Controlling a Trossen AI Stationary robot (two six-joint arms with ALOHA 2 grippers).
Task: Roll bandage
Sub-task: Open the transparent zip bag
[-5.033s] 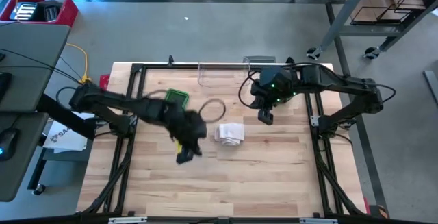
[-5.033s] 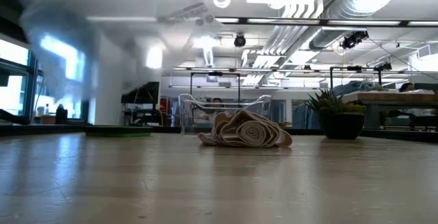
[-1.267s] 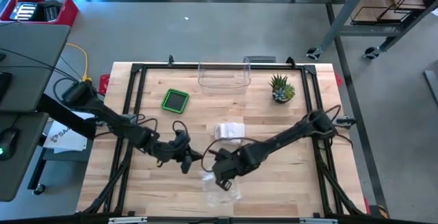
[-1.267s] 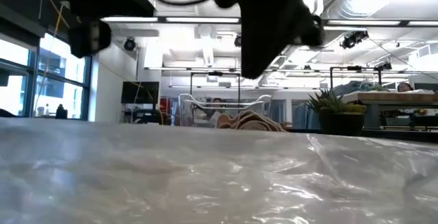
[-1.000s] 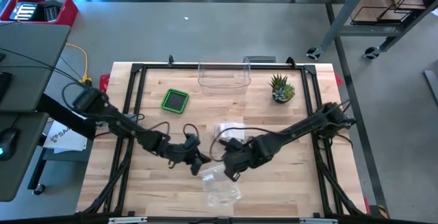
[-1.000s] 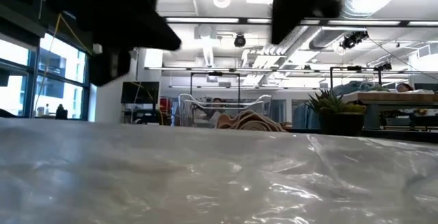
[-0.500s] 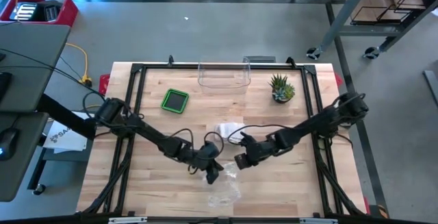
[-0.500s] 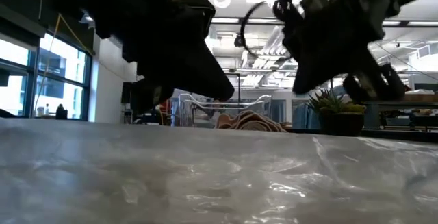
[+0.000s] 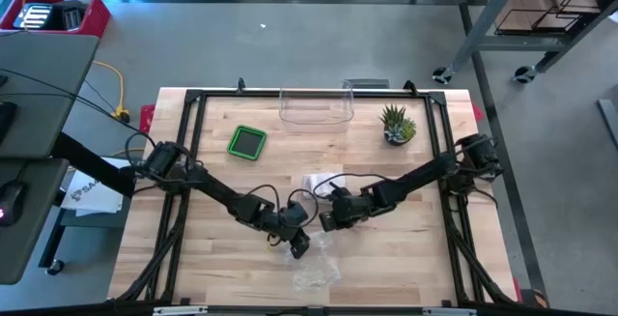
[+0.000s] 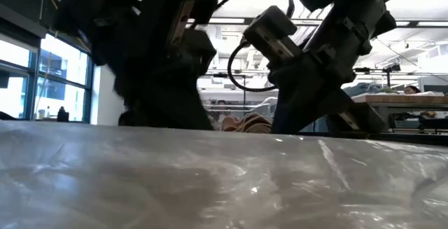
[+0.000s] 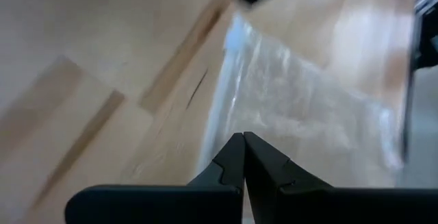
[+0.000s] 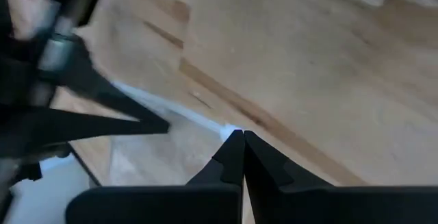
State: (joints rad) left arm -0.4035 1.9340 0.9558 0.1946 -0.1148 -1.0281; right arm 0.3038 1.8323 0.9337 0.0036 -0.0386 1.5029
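While lying rolled up near table centre, pale cloth bandage (image 9: 322, 183) noted at about 11 o'clock from clenched, empty right gripper (image 9: 325, 221), nearer than clenched left gripper (image 9: 298, 247) at the clear plastic bag (image 9: 314, 266); long axis indeterminate.

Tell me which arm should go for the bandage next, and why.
Right, probably. The right pincer sits just in front of the bandage, nearer than the left pincer, which is down at the plastic bag. Both pincers are shut, so it must open first.
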